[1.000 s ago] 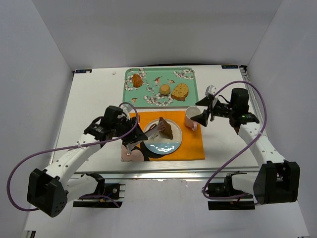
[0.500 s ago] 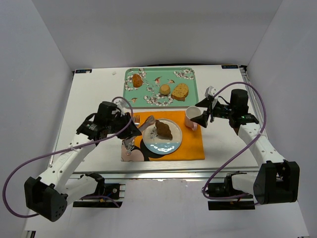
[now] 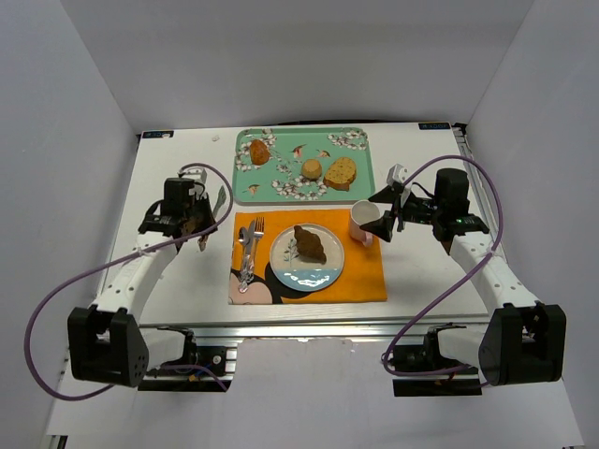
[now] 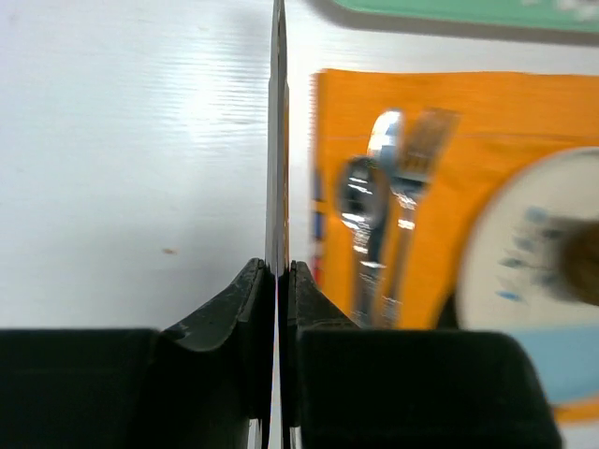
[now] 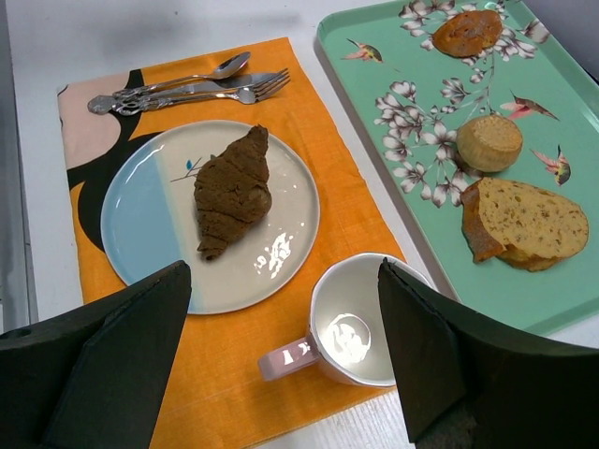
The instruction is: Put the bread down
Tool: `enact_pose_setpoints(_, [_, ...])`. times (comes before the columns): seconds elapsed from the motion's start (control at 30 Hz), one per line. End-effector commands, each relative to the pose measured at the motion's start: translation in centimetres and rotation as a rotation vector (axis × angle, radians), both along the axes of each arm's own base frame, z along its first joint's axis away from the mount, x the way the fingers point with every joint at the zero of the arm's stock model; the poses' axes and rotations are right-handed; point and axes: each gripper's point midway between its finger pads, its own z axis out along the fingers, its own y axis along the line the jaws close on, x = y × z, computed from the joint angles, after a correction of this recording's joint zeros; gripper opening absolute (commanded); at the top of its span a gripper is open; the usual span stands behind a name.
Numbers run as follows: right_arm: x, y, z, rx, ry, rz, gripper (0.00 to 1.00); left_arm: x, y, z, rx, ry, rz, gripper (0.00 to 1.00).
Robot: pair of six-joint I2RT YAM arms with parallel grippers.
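Note:
The bread (image 3: 310, 243), a dark brown croissant-like piece, lies on the round plate (image 3: 307, 274) on the orange placemat (image 3: 365, 271). It also shows in the right wrist view (image 5: 231, 187) on the plate (image 5: 140, 224). My left gripper (image 3: 204, 221) is over the bare table left of the mat, shut on a thin metal utensil (image 3: 219, 200), seen edge-on in the left wrist view (image 4: 278, 140) between the jaws of the gripper (image 4: 278, 271). My right gripper (image 3: 386, 213) is open and empty above a pink mug (image 5: 360, 323); it also shows in its own wrist view (image 5: 283, 267).
A green flowered tray (image 3: 285, 159) at the back holds a golden slice (image 3: 341, 172), a small round bun (image 3: 312, 169) and another brown piece (image 3: 258, 152). A spoon and fork (image 3: 248, 248) lie on the mat's left side. The mug (image 3: 363, 223) stands at the mat's right corner.
My left arm has drawn back to the left, away from the plate, with the utensil. The bread has come off the utensil and now lies flat on the plate.

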Motion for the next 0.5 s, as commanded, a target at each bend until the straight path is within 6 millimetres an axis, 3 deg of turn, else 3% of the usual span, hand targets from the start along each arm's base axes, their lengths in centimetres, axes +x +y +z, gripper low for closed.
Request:
enact_pose_setpoints(0.0, [0.0, 0.2, 1.6, 0.011, -0.054, 0.027, 0.85, 3.0, 5.2, -1.7, 0.256, -0.077, 0.039, 0.0])
enact_pose_setpoints(0.1, [0.3, 0.1, 1.2, -0.002, -0.057, 0.015, 0.85, 3.3, 6.4, -4.8, 0.284, -0.048, 0.026, 0.15])
enact_pose_setpoints(0.27, [1.3, -0.3, 1.0, -0.041, -0.051, -0.025, 0.89, 2.9, 7.2, -7.6, 0.244, -0.051, 0.066, 0.36])
enact_pose_setpoints(0.3, [1.7, -0.5, 1.1, -0.035, -0.023, -0.058, 0.89, 2.6, 7.2, -8.0, 0.241, -0.042, 0.069, 0.47])
enact_pose_setpoints(0.33, [2.5, -1.0, 0.8, -0.045, -0.003, -0.12, 0.89, 2.5, 7.1, -8.6, 0.223, -0.023, 0.083, 0.64])
enact_pose_setpoints(0.37, [3.1, -1.3, 0.7, -0.045, 0.023, -0.172, 0.89, 2.2, 8.2, -9.0, 0.22, -0.002, 0.117, 0.85])
enact_pose_setpoints(0.43, [4.7, -2.4, 0.1, -0.049, 0.102, -0.314, 0.89, 1.6, 8.3, -9.7, 0.21, 0.026, 0.122, 0.97])
enact_pose_setpoints(0.47, [5.2, -2.8, -0.3, -0.064, 0.127, -0.363, 0.89, 1.4, 8.6, -9.8, 0.21, 0.031, 0.131, 0.98])
